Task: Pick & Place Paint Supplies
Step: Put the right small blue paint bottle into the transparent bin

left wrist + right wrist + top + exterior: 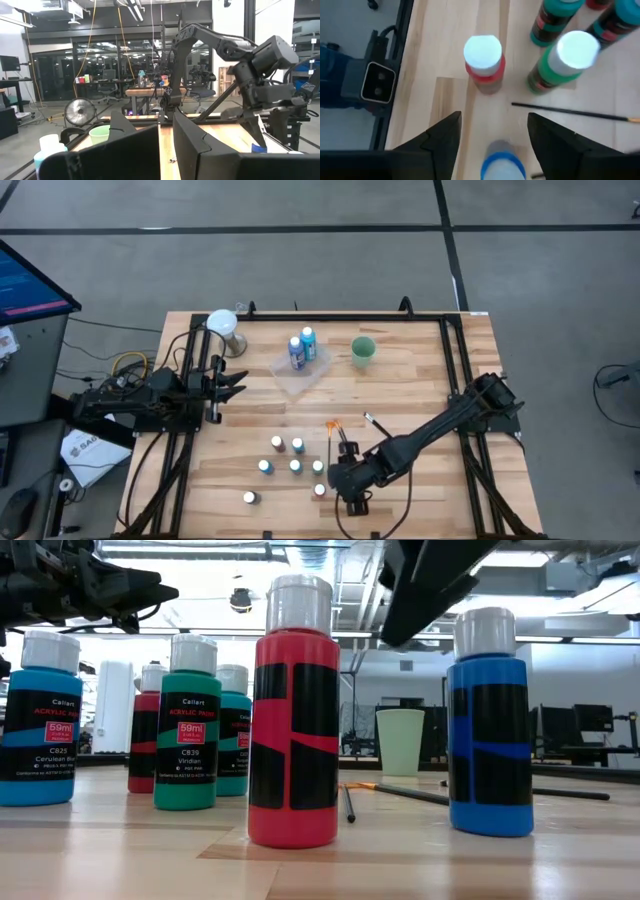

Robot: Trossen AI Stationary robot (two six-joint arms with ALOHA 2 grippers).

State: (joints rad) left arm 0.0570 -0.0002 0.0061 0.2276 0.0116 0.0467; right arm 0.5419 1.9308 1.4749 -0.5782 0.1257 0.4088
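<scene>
White-capped plastic paint bottles (296, 467) on wood.

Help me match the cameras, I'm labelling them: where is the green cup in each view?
High view: green cup, upper middle, just right of centre.
Low view: background, right of centre.
Left wrist view: lower left, partly hidden.
Right wrist view: not in it.
Shared landmark: the right arm, also seen in low and left wrist views.

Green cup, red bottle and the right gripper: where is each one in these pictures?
Green cup (363, 351), high view, on its rim.
Red bottle (293, 730), low view, on the middle of its label.
Right gripper (492, 135), right wrist view, midway between its open fingertips.
</scene>
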